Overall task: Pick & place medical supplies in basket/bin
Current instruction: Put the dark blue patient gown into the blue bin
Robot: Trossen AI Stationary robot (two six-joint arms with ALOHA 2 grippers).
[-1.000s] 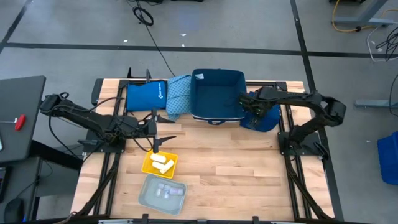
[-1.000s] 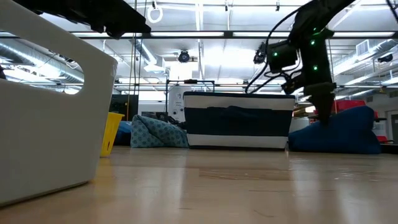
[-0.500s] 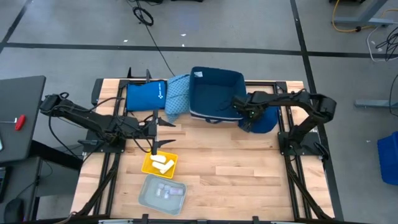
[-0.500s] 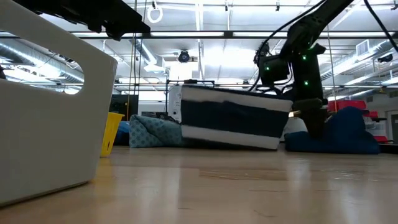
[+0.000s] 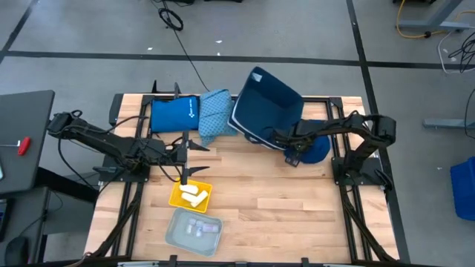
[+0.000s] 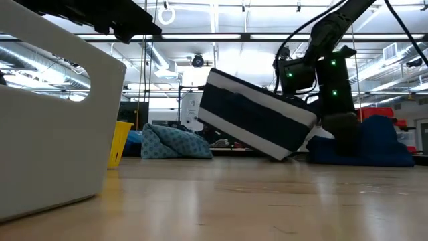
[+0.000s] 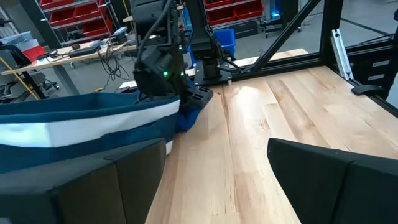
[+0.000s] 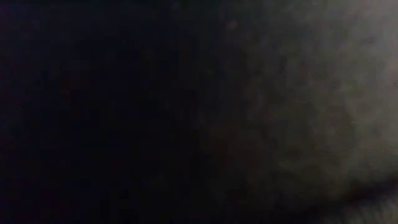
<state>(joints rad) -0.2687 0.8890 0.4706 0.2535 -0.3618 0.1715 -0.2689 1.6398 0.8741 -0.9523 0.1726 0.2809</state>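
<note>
The blue basket [image 5: 267, 107] with a white band [image 6: 257, 120] stands tipped, its lower right corner [image 6: 284, 155] on the table and its left end raised. My right gripper [image 5: 288, 142] points down at the basket's near right rim, above a dark blue cloth [image 5: 315, 150]; its own view is dark. A folded teal cloth [image 5: 214, 111] lies left of the basket. White tubes [image 5: 193, 194] lie in a yellow tray [image 5: 177, 199], clear vials [image 5: 199, 228] in a pale tray [image 5: 177, 222]. My left gripper [image 5: 194, 148] waits open above the yellow tray, holding nothing.
A bright blue pouch [image 5: 172, 115] lies at the far left beside the teal cloth. The pale tray's wall [image 6: 53, 134] fills the low view's left. Bare wood [image 5: 282, 200] stretches across the table's near right part.
My right gripper has gone down and toward the table's left and near edges, at the basket's near right rim. The basket, flat on the table before, has tipped and turned about: its left end has risen while its right lower corner stays on the table.
</note>
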